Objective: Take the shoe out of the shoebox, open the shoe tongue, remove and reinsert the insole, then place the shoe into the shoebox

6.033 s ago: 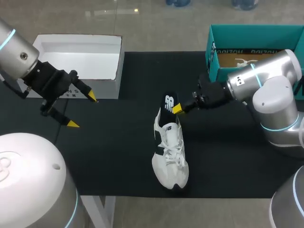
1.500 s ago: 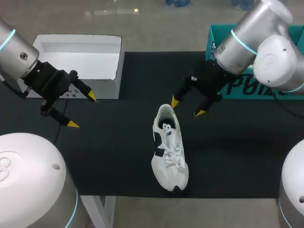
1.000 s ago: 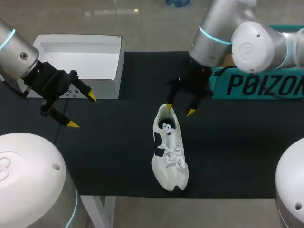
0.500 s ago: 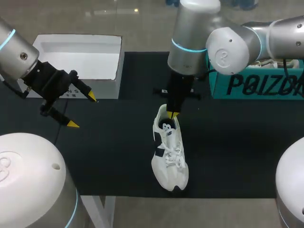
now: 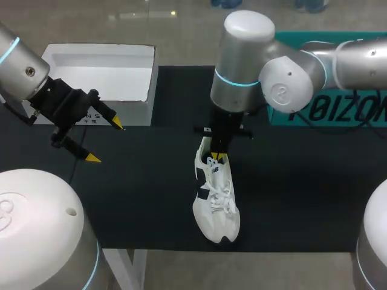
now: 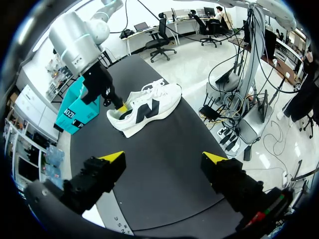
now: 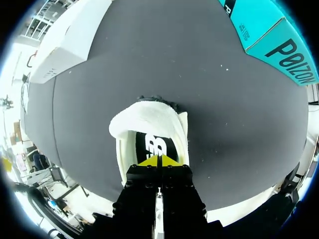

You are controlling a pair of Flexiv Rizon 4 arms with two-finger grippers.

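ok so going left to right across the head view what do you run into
left tool → shoe → teal shoebox

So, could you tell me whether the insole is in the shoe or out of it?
In. The right wrist view shows the black insole lying inside the shoe, in its opening, just ahead of the right claw.
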